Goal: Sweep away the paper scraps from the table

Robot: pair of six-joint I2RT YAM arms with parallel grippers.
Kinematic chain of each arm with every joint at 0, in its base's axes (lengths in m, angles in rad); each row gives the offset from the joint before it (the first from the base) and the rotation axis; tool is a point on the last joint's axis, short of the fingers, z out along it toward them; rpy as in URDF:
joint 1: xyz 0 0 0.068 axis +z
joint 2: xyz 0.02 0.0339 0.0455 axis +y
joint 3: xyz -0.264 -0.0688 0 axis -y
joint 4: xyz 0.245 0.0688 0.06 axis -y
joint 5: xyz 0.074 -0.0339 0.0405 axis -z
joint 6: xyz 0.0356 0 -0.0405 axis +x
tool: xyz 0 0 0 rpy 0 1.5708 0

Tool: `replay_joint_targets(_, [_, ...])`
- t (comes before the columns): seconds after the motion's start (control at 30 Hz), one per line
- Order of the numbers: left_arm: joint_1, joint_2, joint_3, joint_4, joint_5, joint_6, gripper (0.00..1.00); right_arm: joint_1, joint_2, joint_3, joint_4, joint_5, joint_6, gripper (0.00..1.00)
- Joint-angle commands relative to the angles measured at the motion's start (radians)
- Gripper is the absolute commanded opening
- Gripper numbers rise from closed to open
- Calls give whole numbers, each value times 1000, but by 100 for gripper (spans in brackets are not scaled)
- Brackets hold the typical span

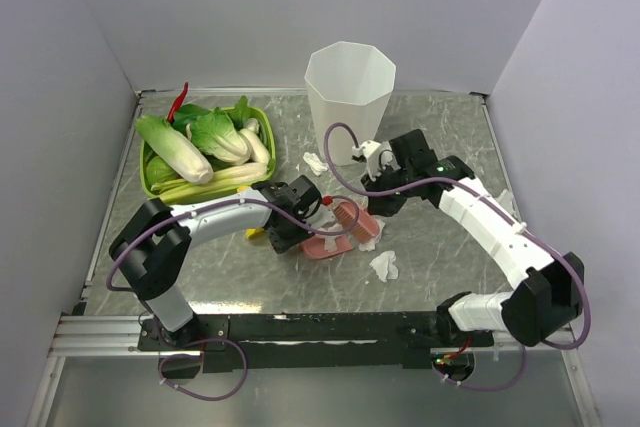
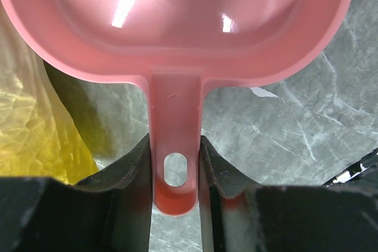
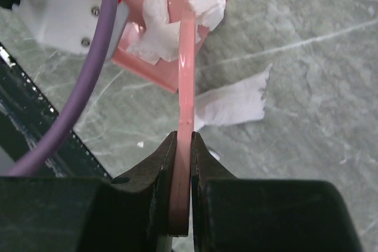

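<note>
My left gripper (image 1: 291,222) is shut on the handle of a pink dustpan (image 1: 327,246) lying on the grey marble table (image 1: 225,277); the left wrist view shows the handle (image 2: 175,146) pinched between the jaws. My right gripper (image 1: 386,196) is shut on a thin pink brush (image 1: 358,218), clamped edge-on in the right wrist view (image 3: 185,116), its far end at the dustpan's mouth (image 3: 168,72). White paper scraps (image 3: 158,30) lie in the dustpan. One scrap (image 3: 233,101) lies on the table beside the brush, seen in the top view (image 1: 385,265). Another scrap (image 1: 314,161) lies by the bin.
A tall white ribbed bin (image 1: 348,97) stands at the back centre. A green tray (image 1: 150,179) of leafy cabbages and a red chili (image 1: 180,102) sit at the back left. A yellow crumpled thing (image 2: 29,140) lies left of the dustpan handle.
</note>
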State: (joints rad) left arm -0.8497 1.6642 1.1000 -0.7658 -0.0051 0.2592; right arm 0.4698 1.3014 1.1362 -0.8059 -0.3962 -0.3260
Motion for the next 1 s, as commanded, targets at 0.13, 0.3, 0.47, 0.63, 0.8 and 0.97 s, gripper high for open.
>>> replay_joint_targets(0.13, [-5,-52,-17,17,-15,-5,1,-92,-83,108,-82,125,99,0])
replay_joint_targets(0.3, [-5,-110,-60,23,-22,73,1,-99,-77,137,-82,252,169,0])
replay_joint_targets(0.47, [-11,-84,-11,-49,-27,124,1,-138,-57,70,-62,448,291,0])
replay_joint_targets(0.63, [-37,-67,4,-64,-36,147,1,-146,1,40,-58,401,324,0])
replay_joint_targets(0.8, [-61,-27,27,-58,-35,127,1,-146,59,31,-42,214,393,0])
replay_joint_targets(0.97, [-83,11,70,-47,-38,107,1,-128,125,69,0,-38,459,0])
